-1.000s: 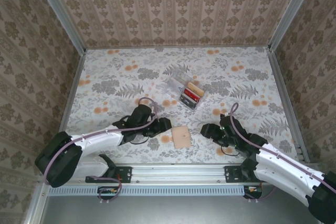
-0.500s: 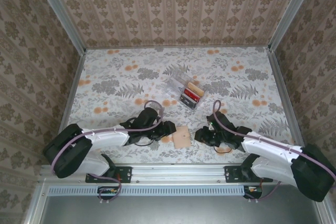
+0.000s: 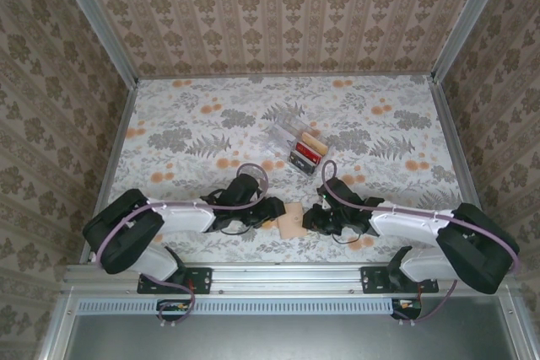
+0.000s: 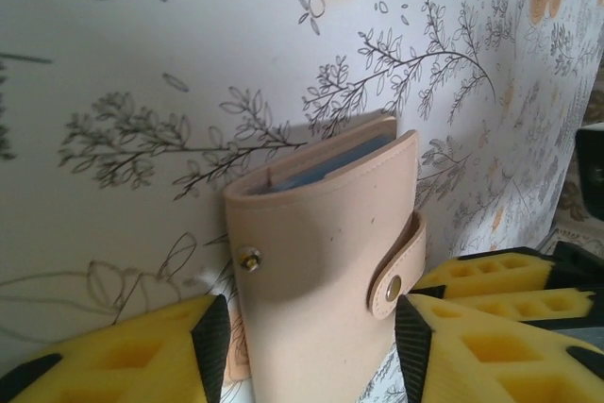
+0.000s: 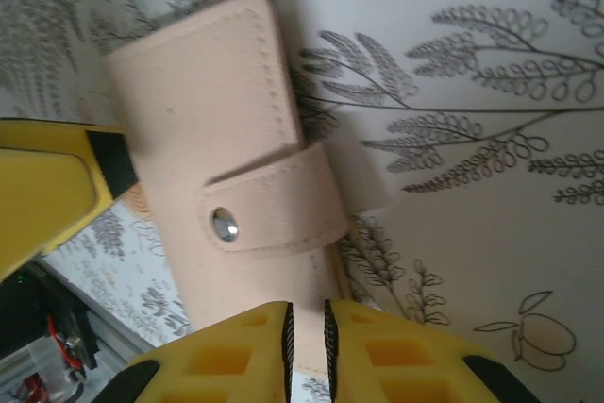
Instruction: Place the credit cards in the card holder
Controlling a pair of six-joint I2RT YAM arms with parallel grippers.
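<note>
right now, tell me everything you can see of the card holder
The card holder is a small, flat, tan pouch that looks like leather, with stitched edges. A short strap wraps round one edge and carries a metal snap. The same face bears a second stud, and bluish sleeves show at its open end. It rests on the floral table near the front. The left pincer straddles it, pads apart. The right pincer, nearly closed, is at its edge; whether it pinches is unclear.

Pale tan card holder [image 3: 293, 219]; white table [image 3: 194, 115] with grey ferns, orange flowers
</note>
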